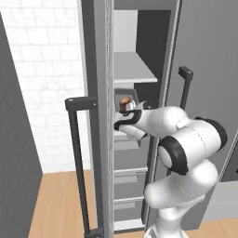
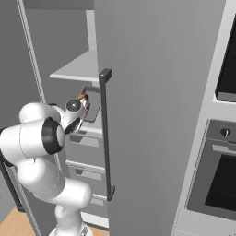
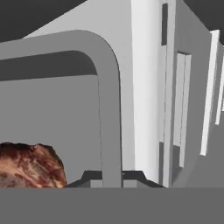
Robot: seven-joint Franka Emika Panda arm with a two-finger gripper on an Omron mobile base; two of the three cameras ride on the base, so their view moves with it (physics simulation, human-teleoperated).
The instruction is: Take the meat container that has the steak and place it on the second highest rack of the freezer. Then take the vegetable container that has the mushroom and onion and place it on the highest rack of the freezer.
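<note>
My gripper (image 3: 112, 178) is shut on the rim of the grey meat container (image 3: 109, 105), one fingertip (image 3: 89, 176) on each side of the rim. The reddish-brown steak (image 3: 27, 166) lies inside it at the lower left. From the base views the gripper (image 1: 132, 111) holds the meat container (image 1: 126, 96), tilted, inside the open freezer (image 1: 139, 32). The container hangs under the highest rack (image 1: 132, 69), just above the lower white shelf (image 1: 122, 135). The steak (image 2: 83, 97) and container (image 2: 93, 105) also show beside the gripper (image 2: 83, 109). The vegetable container with mushroom and onion is out of view.
The freezer's open door (image 1: 95, 116) with its dark bar handle (image 1: 76, 158) stands at the left. Grey drawers (image 1: 129, 160) sit below the shelves. The neighbouring closed door (image 2: 152, 101) carries a dark handle (image 2: 106, 133). An oven (image 2: 216, 179) is at the far right.
</note>
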